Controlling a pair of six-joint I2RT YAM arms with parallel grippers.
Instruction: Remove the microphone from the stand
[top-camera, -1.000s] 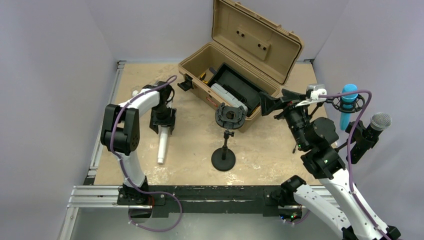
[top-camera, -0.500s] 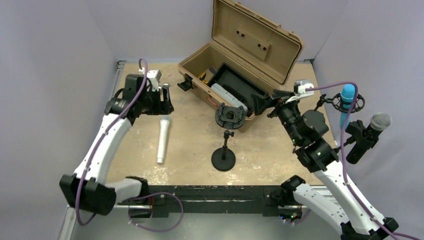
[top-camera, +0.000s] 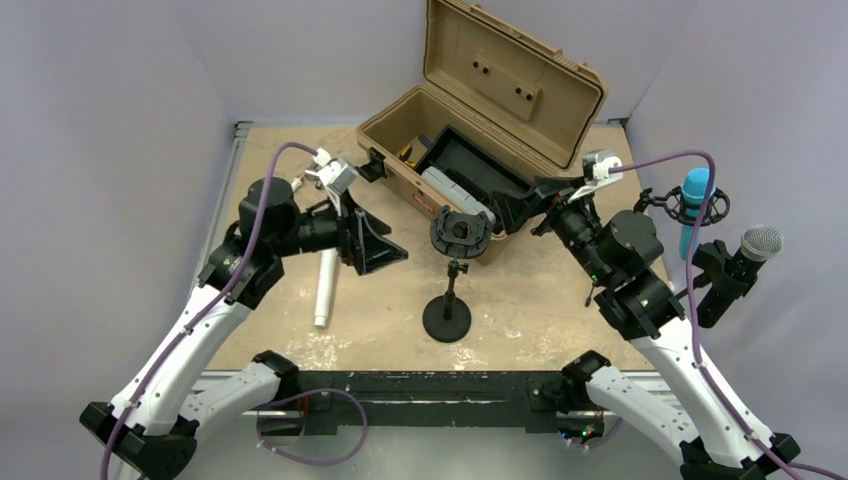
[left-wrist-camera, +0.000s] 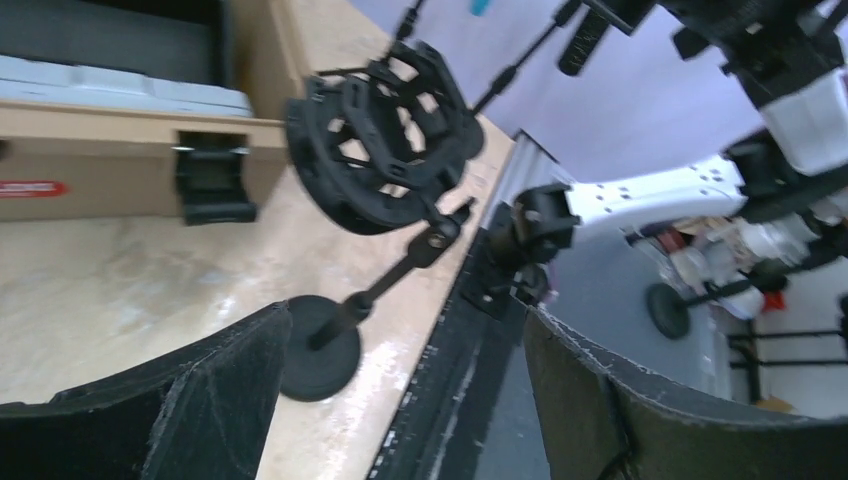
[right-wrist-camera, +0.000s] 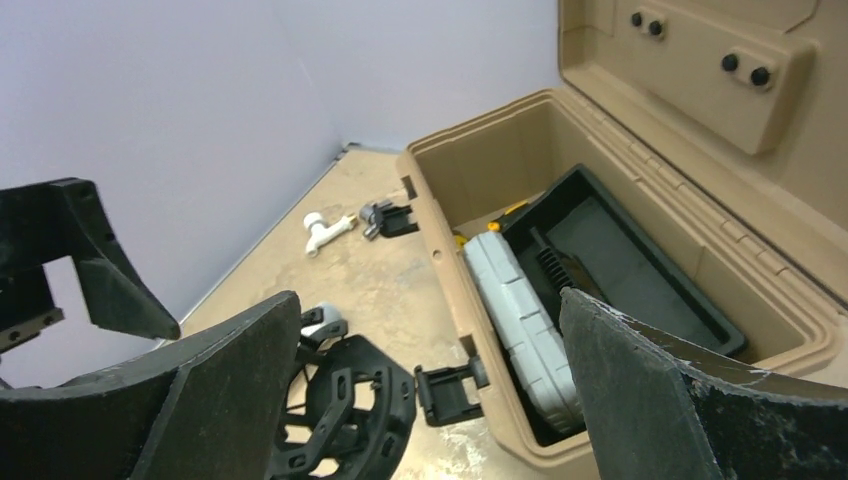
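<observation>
Taking the stand (top-camera: 450, 290) as your reference: it is upright on its round base near the middle of the desk (top-camera: 540, 300), and the black ring cradle (top-camera: 461, 230) at its top holds nothing. The white microphone (top-camera: 323, 290) lies flat on the desk left of the stand, well apart from it, with its length running from the near edge toward the back.

Your left end effector (top-camera: 380, 247) sits between that microphone and the stand, pointed at the cradle. Its fingers are spread and released, with nothing between them. Your right end effector (top-camera: 515, 207) is behind and to the right of the stand, close to the cradle. It is also spread wide and grasps nothing.

Just behind the stand is the tan case (top-camera: 515, 70) with its lid thrown back. Inside are a black tray (right-wrist-camera: 620, 260) and a grey ribbed box (right-wrist-camera: 520, 320). A red label (left-wrist-camera: 30, 188) is stuck on the front wall of the case, but its writing is too small and blurred to read. You can make out no brand or lettering on the microphone, the stand or the case lid.

Far right of the stand, off the desk, a blue microphone (top-camera: 693, 205) sits in its own ring mount. A black microphone with a grey mesh head (top-camera: 755, 245) is just beside it.
</observation>
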